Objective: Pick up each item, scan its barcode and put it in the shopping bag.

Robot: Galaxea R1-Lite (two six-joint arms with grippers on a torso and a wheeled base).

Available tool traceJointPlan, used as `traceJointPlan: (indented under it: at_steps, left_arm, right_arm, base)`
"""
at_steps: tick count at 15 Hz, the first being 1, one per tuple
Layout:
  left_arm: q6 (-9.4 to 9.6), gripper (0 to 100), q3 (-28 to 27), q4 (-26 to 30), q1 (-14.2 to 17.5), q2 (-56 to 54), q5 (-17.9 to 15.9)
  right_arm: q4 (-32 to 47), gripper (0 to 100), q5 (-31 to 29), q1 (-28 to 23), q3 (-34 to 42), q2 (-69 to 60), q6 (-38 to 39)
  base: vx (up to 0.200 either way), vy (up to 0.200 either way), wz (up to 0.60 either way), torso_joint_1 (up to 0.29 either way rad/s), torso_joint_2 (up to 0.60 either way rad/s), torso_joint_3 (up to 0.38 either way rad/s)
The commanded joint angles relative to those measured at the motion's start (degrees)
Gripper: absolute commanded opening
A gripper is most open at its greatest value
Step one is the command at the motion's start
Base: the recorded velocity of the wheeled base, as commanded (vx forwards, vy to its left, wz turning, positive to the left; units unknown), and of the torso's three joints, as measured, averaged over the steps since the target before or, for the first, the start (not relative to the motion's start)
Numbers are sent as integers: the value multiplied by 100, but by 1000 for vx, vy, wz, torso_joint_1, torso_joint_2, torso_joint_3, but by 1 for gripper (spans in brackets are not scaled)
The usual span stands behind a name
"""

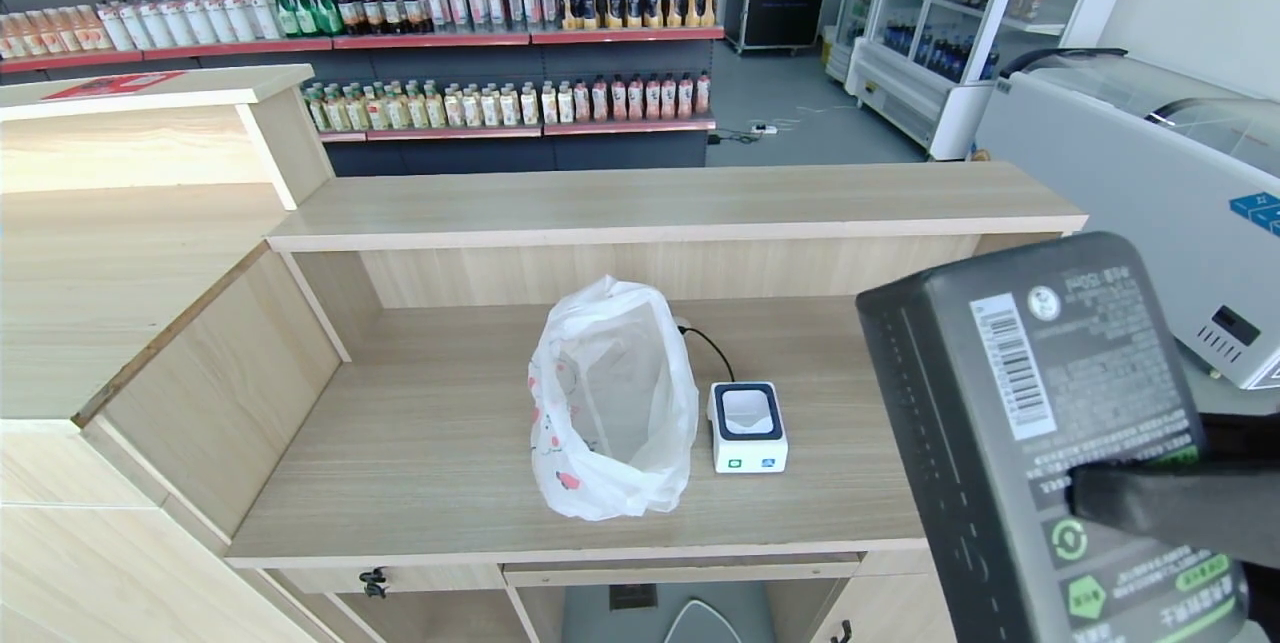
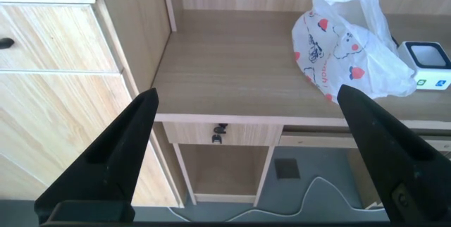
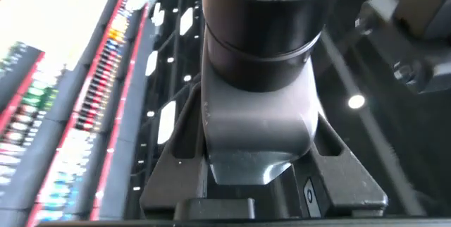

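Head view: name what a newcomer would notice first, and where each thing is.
The dark container looms at the near right, clamped in the right gripper, its white barcode label facing the camera. On the middle of the wooden counter stands the open white shopping bag, with the small white scanner close beside it on the robot's right.
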Motion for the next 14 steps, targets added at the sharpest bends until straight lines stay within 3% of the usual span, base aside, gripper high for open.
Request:
traceJointPlan:
  at_steps: [1,2,3,4,6,7,9,10,11,12,14]
  left_arm:
    - [-1,100,0,0,-1,2,2]
    - [-1,100,0,0,-1,2,-7]
    - [-1,100,0,0,-1,2,-7]
    - [-1,100,0,0,-1,2,2]
    - [-1,100,0,0,-1,2,2]
    - [-1,100,0,0,8,2,2]
    - [-1,100,0,0,-1,2,2]
    - [-1,100,0,0,-1,2,2]
    - [-1,100,0,0,-1,2,2]
    - [-1,100,0,0,-1,2,2]
    - [-1,100,0,0,-1,2,2]
  right_arm:
    - [358,0,-615,-315,-286,11,1037]
    - [710,0,-1072,-596,-286,-42,2136]
    - [710,0,-1072,-596,-286,-42,2136]
    - [1571,0,-1749,-1211,-189,-288,5010]
    - [1729,0,-2848,-2257,-250,-288,7049]
    - [2063,0,-3700,-2661,-286,-261,8209]
    - [3566,0,-5555,-3145,-971,-86,9501]
    - [4436,0,-5985,-3373,-1244,-86,10327]
    - [4937,0,-6064,-3523,-1349,-138,11031]
    - [4920,0,-6073,-3593,-1323,-112,11523]
    - [4216,0,-6064,-3716,-1147,108,11813]
  base:
    - [0,0,0,0,0,0]
    - [0,0,0,0,0,0]
    - [0,0,0,0,0,0]
    - [0,0,0,0,0,0]
    - [0,0,0,0,0,0]
    - [0,0,0,0,0,0]
    - [0,0,0,0,0,0]
    - [0,0,0,0,0,0]
    - [0,0,0,0,0,0]
    - [0,0,0,0,0,0]
    - [0,0,0,0,0,0]
